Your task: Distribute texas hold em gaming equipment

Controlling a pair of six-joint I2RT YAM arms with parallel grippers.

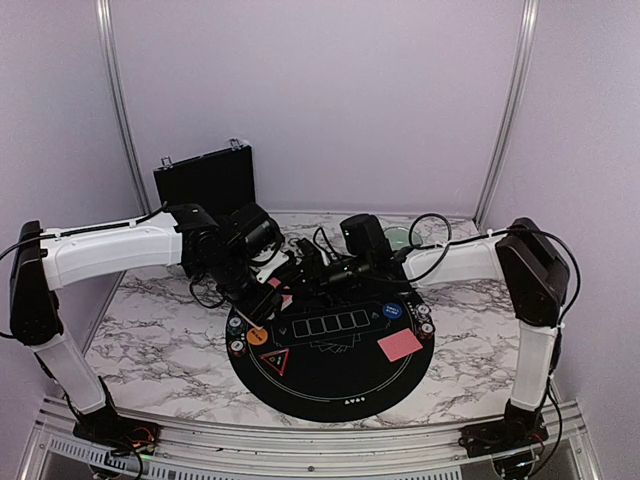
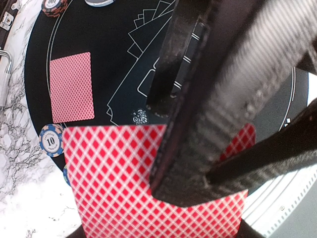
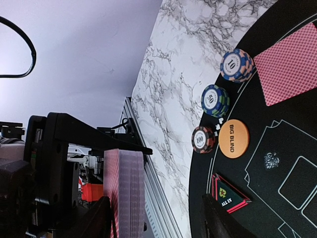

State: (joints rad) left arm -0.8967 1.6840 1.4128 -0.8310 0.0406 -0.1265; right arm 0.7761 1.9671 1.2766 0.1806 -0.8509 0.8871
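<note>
Right now both arms meet over the 11 o'clock rim of the round black mat (image 1: 330, 400) on the marble counter (image 1: 150, 330). The left fingers are clamped on a deck (image 3: 124, 193) of red-backed cards, seen edge-on. The right fingers stand open beside it. One loose card (image 1: 400, 345) lies face down at the mat's 3 o'clock, with a blue disc (image 1: 392, 312) at 2 o'clock. At 9 o'clock an orange disc (image 1: 258, 336) reading BIG BLIND lies just inside three chip stacks (image 3: 215, 100) marked 10, 50 and 100. A second flat card (image 3: 287, 64) lies beside the 10 stack.
</note>
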